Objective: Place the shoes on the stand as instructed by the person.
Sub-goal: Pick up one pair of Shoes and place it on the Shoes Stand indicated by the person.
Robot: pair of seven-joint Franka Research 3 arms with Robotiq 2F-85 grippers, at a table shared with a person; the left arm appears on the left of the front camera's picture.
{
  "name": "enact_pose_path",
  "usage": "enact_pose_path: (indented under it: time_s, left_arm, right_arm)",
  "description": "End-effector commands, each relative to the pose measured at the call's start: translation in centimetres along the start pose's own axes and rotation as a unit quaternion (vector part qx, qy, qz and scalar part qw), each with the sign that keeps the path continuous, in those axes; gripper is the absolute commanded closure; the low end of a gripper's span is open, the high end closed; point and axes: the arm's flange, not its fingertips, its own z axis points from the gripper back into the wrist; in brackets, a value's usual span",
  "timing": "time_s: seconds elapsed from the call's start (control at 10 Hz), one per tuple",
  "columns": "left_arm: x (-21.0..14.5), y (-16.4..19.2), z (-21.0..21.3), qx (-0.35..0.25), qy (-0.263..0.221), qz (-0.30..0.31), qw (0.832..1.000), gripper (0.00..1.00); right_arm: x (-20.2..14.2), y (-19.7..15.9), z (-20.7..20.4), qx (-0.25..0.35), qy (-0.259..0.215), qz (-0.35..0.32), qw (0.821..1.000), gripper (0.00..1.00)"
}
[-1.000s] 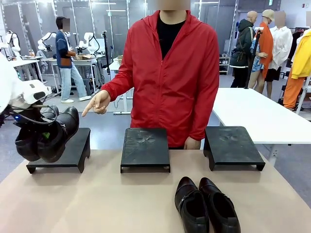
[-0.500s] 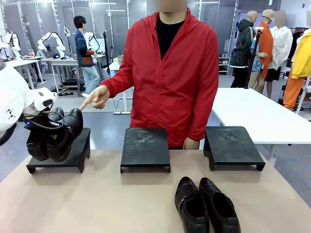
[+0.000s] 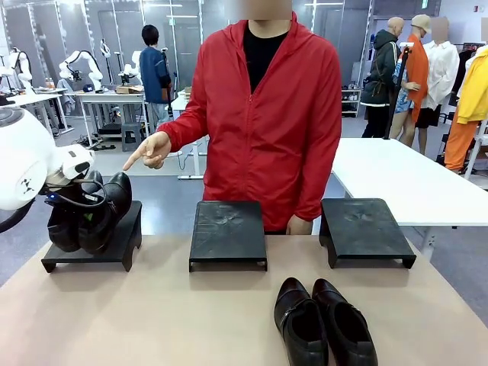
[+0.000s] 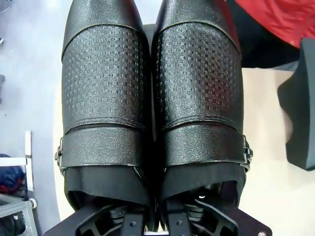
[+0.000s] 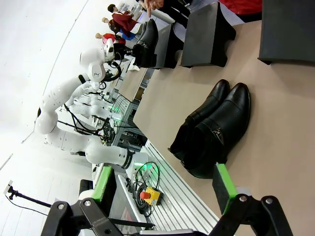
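Left fingers: pressed together, pinching the adjoining inner walls of two black dress shoes; their tips are buried inside the shoe openings.
Left gripper (image 4: pixel 158 216): clamped at the heel end of the held pair of shoes (image 4: pixel 152 98), whose embossed uppers and side buckles run away from the wrist camera, toes farthest off.
Held pair, front view: the two shoes sit side by side at the left arm's end, above the left stand (image 3: pixel 114 245), heels low and toward the robot, toes tilted up toward the far side. Whether the soles touch the stand cannot be told.
Right fingers: spread wide apart, green pads facing each other, nothing between them.
Right gripper (image 5: pixel 161 173): off the robot's edge of the table (image 3: pixel 152 320), apart from the shoes.
Second pair of shoes (image 3: pixel 324 326): lying together on the table near the robot's edge, right of the middle, toes toward the person.
Middle stand (image 3: pixel 229 232): bare black top.
Right stand (image 3: pixel 366 229): bare black top.
Person (image 3: pixel 267 114): standing at the far side in a red jacket, behind the middle stand.
Person's pointing hand (image 3: pixel 152 150): raised, index finger aimed down toward the left stand.
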Motion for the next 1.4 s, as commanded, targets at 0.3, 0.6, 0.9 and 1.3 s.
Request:
enact_pose_path:
  time_s: [0.3,0.6,0.9,1.3]
  left_arm:
    - [1.6,0.0,-2.0,0.008,-0.030,0.017,0.999,0.90]
    - [1.5,-0.1,-3.0,0.013,-0.033,0.026,0.999,0.90]
    - [1.5,-0.1,-3.2,0.013,-0.041,0.025,0.999,0.67]
    - [1.5,0.0,-3.0,0.012,-0.043,0.022,0.999,0.17]
  right_arm:
    - [0.1,0.0,0.1,0.004,-0.003,0.008,1.000,0.00]
    - [0.1,0.0,0.1,0.004,-0.003,0.008,1.000,0.00]
    - [0.1,0.0,0.1,0.004,-0.003,0.008,1.000,0.00]
    - [0.1,0.0,0.1,0.004,-0.003,0.008,1.000,0.00]
